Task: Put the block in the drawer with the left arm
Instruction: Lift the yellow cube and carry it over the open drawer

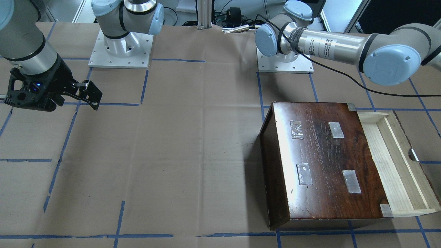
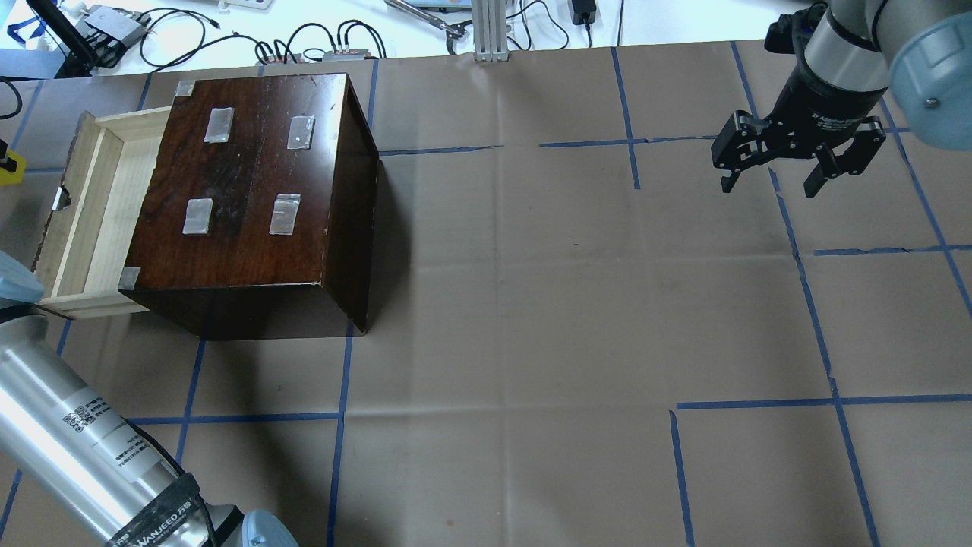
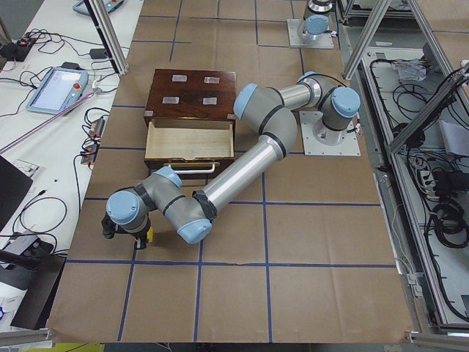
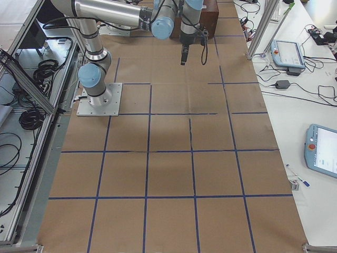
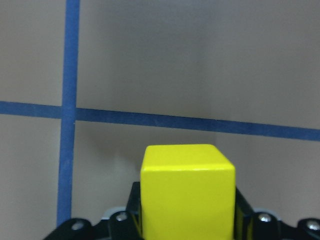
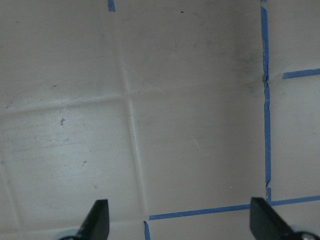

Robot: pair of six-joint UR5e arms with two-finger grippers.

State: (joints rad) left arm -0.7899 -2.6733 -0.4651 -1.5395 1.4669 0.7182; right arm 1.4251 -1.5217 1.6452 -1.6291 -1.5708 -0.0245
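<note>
The small yellow block [image 5: 187, 185] sits between the black fingers of my left gripper [image 5: 187, 222], which is shut on it over brown paper and blue tape lines. In the exterior left view this gripper [image 3: 123, 232] and the block [image 3: 147, 235] are low over the table, well out in front of the drawer [image 3: 189, 139]. The pale wooden drawer [image 2: 99, 205] is pulled out of the dark box [image 2: 243, 175] and looks empty. The block also shows at the overhead view's left edge [image 2: 6, 169]. My right gripper [image 2: 771, 178] is open and empty, far from the box.
The dark glossy box [image 1: 324, 158] has several tape patches on its lid. The left arm's long forearm [image 3: 234, 172] reaches past the drawer's side. Cables and teach pendants lie beyond the table edges. Blue tape lines grid the brown paper.
</note>
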